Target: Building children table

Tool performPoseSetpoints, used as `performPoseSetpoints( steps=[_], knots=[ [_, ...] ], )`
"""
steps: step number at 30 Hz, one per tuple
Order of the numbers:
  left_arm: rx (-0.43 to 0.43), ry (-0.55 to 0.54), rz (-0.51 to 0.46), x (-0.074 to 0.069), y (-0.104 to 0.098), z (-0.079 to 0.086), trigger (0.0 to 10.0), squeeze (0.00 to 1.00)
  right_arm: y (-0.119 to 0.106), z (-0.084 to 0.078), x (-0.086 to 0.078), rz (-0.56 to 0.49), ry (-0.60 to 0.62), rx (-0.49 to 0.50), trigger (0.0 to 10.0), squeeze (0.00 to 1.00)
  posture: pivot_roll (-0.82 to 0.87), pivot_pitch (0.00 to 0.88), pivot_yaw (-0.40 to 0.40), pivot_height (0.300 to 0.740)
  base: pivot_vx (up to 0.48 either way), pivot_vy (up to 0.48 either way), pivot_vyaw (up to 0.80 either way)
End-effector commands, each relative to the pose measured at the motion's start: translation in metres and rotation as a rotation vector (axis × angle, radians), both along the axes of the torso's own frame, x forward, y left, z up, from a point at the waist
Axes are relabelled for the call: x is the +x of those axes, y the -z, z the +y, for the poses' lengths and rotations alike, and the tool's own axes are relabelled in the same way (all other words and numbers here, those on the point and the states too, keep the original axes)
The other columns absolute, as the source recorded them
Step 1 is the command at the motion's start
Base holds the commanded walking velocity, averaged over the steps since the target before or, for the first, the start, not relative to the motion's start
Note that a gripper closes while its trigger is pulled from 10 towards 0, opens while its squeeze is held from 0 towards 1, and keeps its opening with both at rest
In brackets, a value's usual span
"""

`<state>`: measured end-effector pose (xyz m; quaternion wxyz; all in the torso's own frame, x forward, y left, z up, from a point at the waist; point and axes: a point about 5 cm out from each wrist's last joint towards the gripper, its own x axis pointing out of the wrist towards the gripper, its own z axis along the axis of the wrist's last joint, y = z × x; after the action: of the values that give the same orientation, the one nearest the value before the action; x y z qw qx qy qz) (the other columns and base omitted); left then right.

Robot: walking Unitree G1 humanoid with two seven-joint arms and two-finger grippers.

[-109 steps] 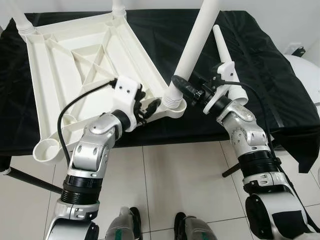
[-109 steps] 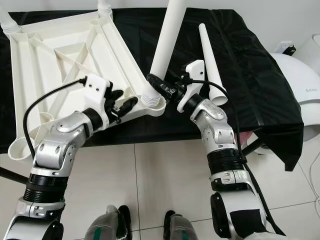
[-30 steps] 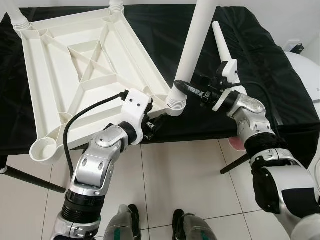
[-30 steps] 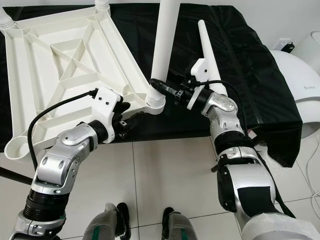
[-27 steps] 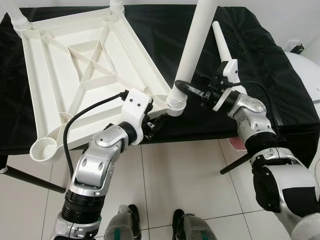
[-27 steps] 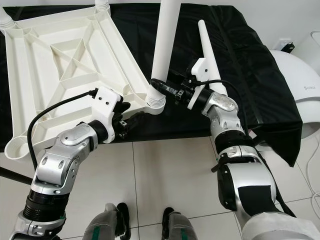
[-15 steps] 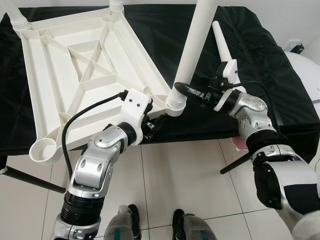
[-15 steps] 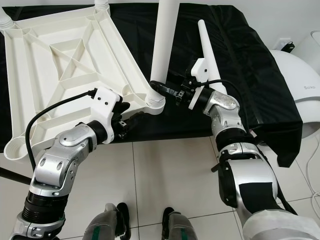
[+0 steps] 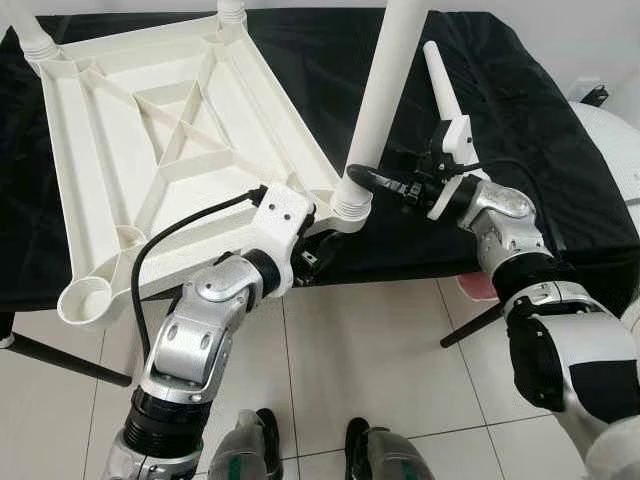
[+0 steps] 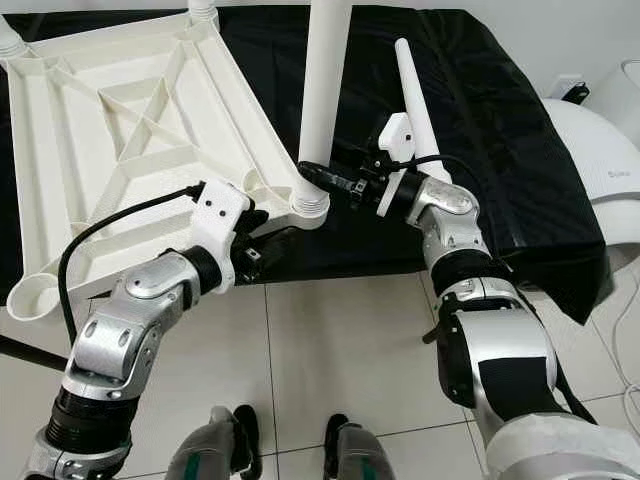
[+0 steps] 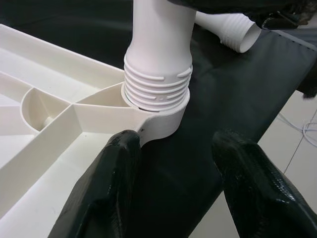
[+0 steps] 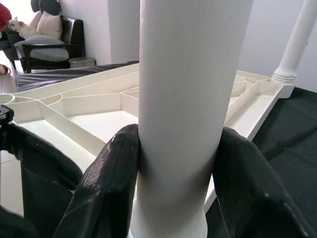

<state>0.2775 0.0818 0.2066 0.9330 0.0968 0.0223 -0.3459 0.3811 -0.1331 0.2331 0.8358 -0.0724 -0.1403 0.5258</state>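
Two end effectors are working at one near corner of the upturned white table [image 9: 170, 150], which is lying underside-up on the black-draped tabletop [image 9: 540, 150].

Head views: the right end effector [image 9: 362, 178] is clamping the white leg [image 9: 385, 90] low down, just above its ribbed base, which is sitting in the corner socket [image 9: 350, 208]. Compared with half a second ago the leg is standing about the same, and the left arm has shifted to the right, so the left end effector [image 10: 262, 237] is now tucking closer under the table rim beside the socket. Judgement: the leg is being screwed or seated home while the left steadies the frame. A spare leg [image 10: 418, 105] is lying on the cloth behind the right wrist. One front socket [image 9: 83, 298] is still empty; two far corners already carry legs.

Left wrist view: left end effector [image 11: 171, 168] is open, one finger touching the socket edge, the other apart over the cloth, gripping nothing. Ribbed collar [image 11: 157, 84] is showing several threads above the socket, so not fully in.

Right wrist view: right end effector [image 12: 176, 163] is closed on the leg, fingers pressing both sides. Table looks rigid, ribbed plastic, smooth and glossy.
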Motion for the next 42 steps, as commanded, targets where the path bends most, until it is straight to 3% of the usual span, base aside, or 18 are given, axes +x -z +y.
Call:
performPoseSetpoints(
  steps=[1,28,42],
  knots=[
    [0.013,-0.028,0.004,-0.003,0.004,0.0,10.0,0.0,0.023,-0.002,-0.003,0.083,-0.001,-0.055,10.0,0.0,0.01,0.242,-0.034,0.74,0.0,0.0,0.0],
    [0.03,-0.053,-0.011,0.001,0.001,0.008,10.0,0.0,0.035,-0.005,-0.01,0.059,0.098,0.087,10.0,0.0,0.0,0.237,-0.029,0.74,0.0,0.0,0.0],
    [0.018,-0.056,-0.017,0.002,0.0,0.006,10.0,0.0,0.039,0.003,-0.018,0.044,0.092,0.136,10.0,0.0,0.0,0.215,-0.038,0.74,0.0,0.0,0.0]
  ],
)
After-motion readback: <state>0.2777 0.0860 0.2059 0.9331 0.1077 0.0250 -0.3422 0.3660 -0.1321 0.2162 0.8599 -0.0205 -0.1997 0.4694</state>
